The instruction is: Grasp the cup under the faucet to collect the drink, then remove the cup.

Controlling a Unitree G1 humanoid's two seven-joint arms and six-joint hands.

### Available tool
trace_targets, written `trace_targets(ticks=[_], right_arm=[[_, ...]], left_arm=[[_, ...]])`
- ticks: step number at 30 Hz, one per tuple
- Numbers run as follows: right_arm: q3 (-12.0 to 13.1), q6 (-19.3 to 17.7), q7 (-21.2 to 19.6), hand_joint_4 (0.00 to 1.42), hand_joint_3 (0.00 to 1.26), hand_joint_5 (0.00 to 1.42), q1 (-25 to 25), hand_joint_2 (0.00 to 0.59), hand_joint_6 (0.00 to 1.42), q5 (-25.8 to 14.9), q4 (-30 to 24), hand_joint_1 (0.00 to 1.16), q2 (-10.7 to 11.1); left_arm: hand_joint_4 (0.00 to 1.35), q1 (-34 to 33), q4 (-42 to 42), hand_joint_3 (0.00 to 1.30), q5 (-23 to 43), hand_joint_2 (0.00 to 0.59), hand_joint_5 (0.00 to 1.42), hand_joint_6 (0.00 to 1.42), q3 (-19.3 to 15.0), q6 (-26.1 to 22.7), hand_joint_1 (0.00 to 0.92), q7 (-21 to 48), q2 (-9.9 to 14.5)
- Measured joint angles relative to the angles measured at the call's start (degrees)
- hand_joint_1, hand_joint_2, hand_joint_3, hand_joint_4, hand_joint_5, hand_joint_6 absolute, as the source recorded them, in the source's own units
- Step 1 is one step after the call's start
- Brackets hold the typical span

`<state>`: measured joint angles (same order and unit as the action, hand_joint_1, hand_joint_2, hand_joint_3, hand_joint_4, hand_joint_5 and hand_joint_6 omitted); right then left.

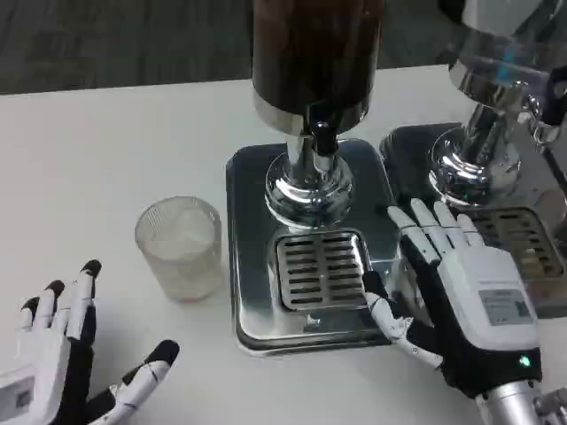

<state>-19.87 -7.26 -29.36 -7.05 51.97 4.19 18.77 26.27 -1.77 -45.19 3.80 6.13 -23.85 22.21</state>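
A clear plastic cup (180,245) stands upright on the white table, left of the dispenser's steel base (248,266). The dark drink dispenser (314,53) rises above that base, its black faucet (321,142) hanging over the slotted drip grate (321,268); nothing stands on the grate. My left hand (62,363) is low at the front left, fingers spread and holding nothing, a short way below and left of the cup. My right hand (461,283) lies open at the base's right edge, fingers pointing away from me, thumb toward the grate.
A second dispenser (496,97) with its own steel base and grate (523,235) stands at the right, close behind my right hand. White table (89,150) stretches to the left and behind the cup.
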Motion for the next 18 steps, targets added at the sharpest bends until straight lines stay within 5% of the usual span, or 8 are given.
trace_targets(ticks=[18], right_arm=[[0.5,0.0,0.1,0.07,0.16,0.04,0.0,0.457,0.05,-0.5,-0.2,0.25,0.0]], left_arm=[[0.00,0.2,-1.2,0.00,0.0,0.166,0.00,0.00,-0.3,-0.2,0.000,-0.6,-0.9]])
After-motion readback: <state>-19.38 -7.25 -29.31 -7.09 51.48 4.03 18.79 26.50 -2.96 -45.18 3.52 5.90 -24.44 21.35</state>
